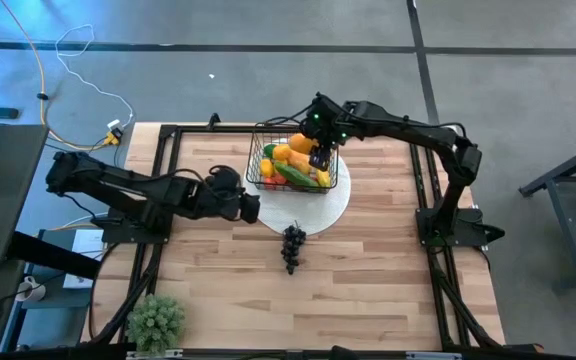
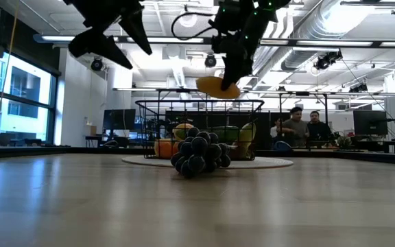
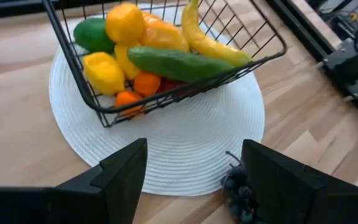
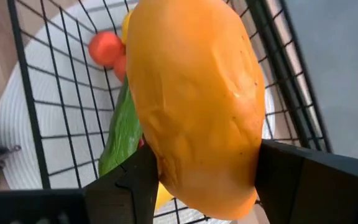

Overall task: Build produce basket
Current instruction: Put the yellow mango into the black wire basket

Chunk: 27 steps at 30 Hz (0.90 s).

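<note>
- Holding the mango (image 4: 194,99) between my right gripper's (image 1: 320,152) fingers, I had it hanging just above the basket (image 1: 257,160), over the fruit already inside.
- The basket sat on the white plate (image 1: 339,199) near the table's far edge, holding a cucumber (image 3: 182,62), a banana (image 3: 207,38), lemons (image 3: 104,71) and smaller orange pieces.
- I judged the pile was high on the cucumber side, so the mango would do best lowered into the open patch of mesh I saw beneath it, not dropped.
- I judged I should come down until it rested on something, then spread the fingers slowly; a rounded fruit let go from height could roll out over the rim.
- The wire rim stood close beside my fingers, so a straight descent mattered.
- The grapes (image 1: 293,246) lay on the table just off the plate, not yet in the basket.
- My left gripper (image 1: 250,208) hovered beside the plate, spread and empty, near the grapes.
</note>
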Motion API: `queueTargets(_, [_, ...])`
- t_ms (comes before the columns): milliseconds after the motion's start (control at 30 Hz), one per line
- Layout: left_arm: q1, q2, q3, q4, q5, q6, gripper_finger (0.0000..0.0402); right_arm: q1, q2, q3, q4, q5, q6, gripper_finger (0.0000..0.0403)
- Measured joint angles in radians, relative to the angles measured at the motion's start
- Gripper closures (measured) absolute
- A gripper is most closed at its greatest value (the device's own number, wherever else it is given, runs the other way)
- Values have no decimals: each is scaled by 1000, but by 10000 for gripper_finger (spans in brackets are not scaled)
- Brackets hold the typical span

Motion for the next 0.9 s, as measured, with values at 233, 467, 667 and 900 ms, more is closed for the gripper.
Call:
queueTargets(233, [0,67,0,55,23,-26,151,0,0,-77,67,-7,-7,218])
queueTargets(467, [-2,133,1,180,35,-23,151,-6,2,-157,199,-7,-7,204])
queueTargets(667, [-2,174,0,219,83,-23,151,-15,1,-163,265,59,-24,195])
queueTargets(900, [-1,226,1,289,139,37,151,-22,1,-163,277,81,-34,148])
